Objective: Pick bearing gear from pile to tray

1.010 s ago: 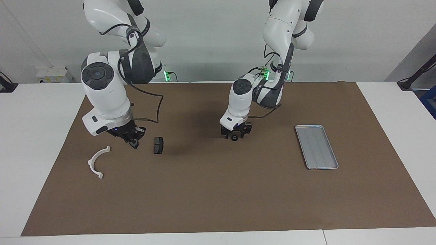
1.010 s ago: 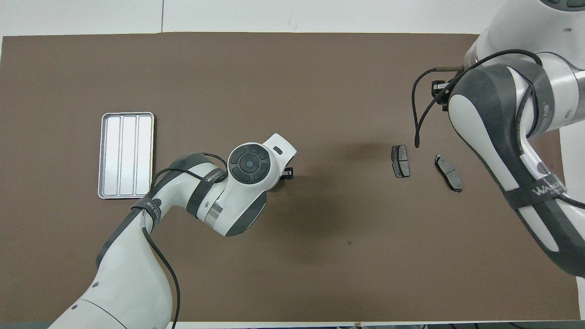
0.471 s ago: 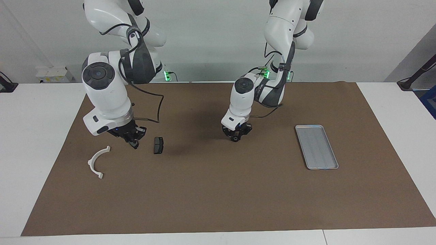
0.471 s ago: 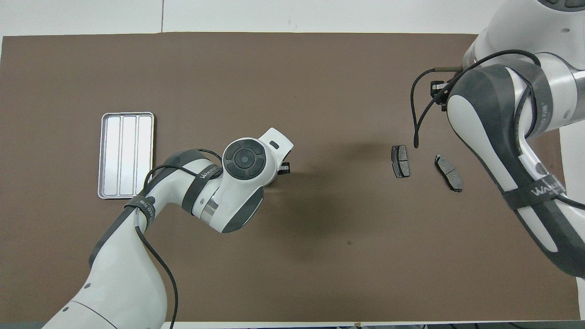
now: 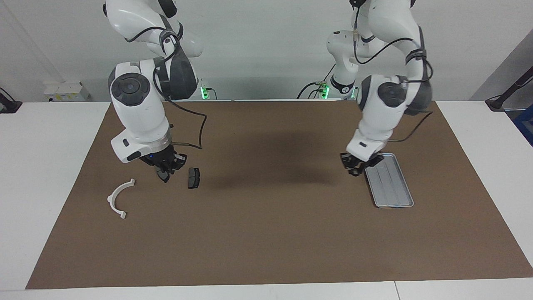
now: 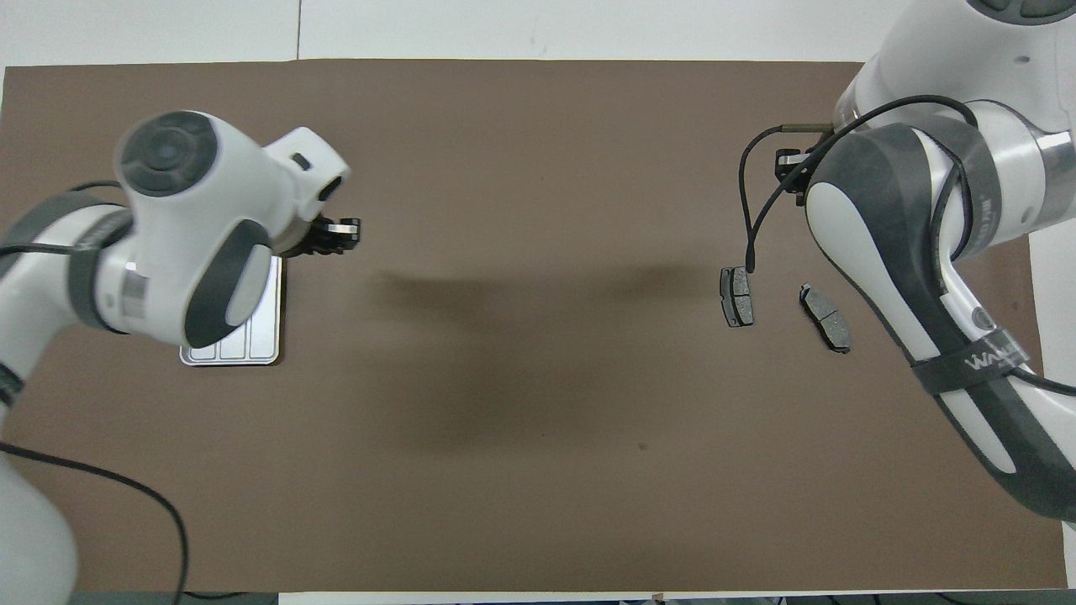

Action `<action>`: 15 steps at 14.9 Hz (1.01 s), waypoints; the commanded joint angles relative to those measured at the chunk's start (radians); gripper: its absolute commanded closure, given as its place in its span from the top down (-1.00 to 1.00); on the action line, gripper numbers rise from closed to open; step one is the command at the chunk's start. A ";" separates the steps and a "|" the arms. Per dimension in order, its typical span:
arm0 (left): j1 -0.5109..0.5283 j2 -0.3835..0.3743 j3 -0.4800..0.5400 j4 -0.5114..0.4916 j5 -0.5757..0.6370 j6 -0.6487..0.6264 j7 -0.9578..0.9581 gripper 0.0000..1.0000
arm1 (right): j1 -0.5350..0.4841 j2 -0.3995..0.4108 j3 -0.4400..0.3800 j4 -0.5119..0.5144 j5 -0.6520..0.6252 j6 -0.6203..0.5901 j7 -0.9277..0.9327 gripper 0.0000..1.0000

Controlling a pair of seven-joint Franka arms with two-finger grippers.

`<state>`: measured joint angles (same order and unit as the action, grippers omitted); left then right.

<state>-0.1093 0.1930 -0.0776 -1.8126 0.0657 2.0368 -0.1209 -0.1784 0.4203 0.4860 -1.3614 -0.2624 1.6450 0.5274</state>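
Lighting was bright, even and diffuse from overhead. Broad soft shadows of the arms lay on the brown mat (image 5: pixel 266 233). The tray (image 6: pixel 261 346) showed pale glare in the overhead view. Focus was adequate; some motion blur on the left arm in the overhead view.

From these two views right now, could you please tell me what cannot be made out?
- Left pincer: whether it holds a bearing gear; facing view too small, and its own wrist hides it overhead.
- Tray: mostly covered overhead by the left arm.
- White half-ring: hidden overhead by the right arm.
- Second brake pad: hidden in the facing view by the right pincer.
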 commanded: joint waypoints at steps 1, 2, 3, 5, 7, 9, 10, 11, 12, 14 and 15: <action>0.138 -0.024 -0.019 -0.063 -0.003 0.003 0.203 -1.00 | 0.094 -0.009 0.014 -0.004 0.057 -0.001 0.240 -1.00; 0.170 -0.044 -0.019 -0.101 -0.006 0.019 0.246 -1.00 | 0.131 -0.006 0.014 -0.005 0.066 0.012 0.344 -1.00; 0.184 -0.056 -0.019 -0.147 -0.015 0.049 0.269 -1.00 | 0.179 -0.005 0.014 -0.011 0.068 0.038 0.446 -1.00; 0.197 -0.096 -0.019 -0.268 -0.021 0.133 0.276 -1.00 | 0.270 0.009 0.014 -0.022 0.068 0.090 0.601 -1.00; 0.198 -0.124 -0.019 -0.353 -0.021 0.180 0.276 -1.00 | 0.325 0.029 0.013 -0.036 0.063 0.149 0.722 -1.00; 0.198 -0.135 -0.019 -0.387 -0.023 0.181 0.276 -1.00 | 0.375 0.040 0.011 -0.068 0.054 0.221 0.821 -1.00; 0.198 -0.136 -0.019 -0.402 -0.023 0.181 0.276 -1.00 | 0.384 0.041 0.011 -0.096 0.049 0.255 0.848 -1.00; 0.197 -0.136 -0.019 -0.407 -0.023 0.183 0.276 -1.00 | 0.393 0.041 0.011 -0.119 0.046 0.280 0.867 -1.00; 0.197 -0.135 -0.019 -0.412 -0.027 0.184 0.277 -1.00 | 0.410 0.044 0.010 -0.128 0.045 0.297 0.891 -1.00; 0.198 -0.135 -0.019 -0.433 -0.027 0.215 0.279 -1.00 | 0.444 0.083 0.009 -0.127 -0.009 0.315 0.954 -1.00; 0.200 -0.132 -0.019 -0.438 -0.027 0.235 0.279 -1.00 | 0.462 0.112 0.009 -0.125 -0.050 0.341 1.008 -1.00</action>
<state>0.0846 0.0940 -0.0959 -2.1986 0.0539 2.2192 0.1445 0.2536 0.4941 0.4982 -1.4777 -0.2481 1.9386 1.4491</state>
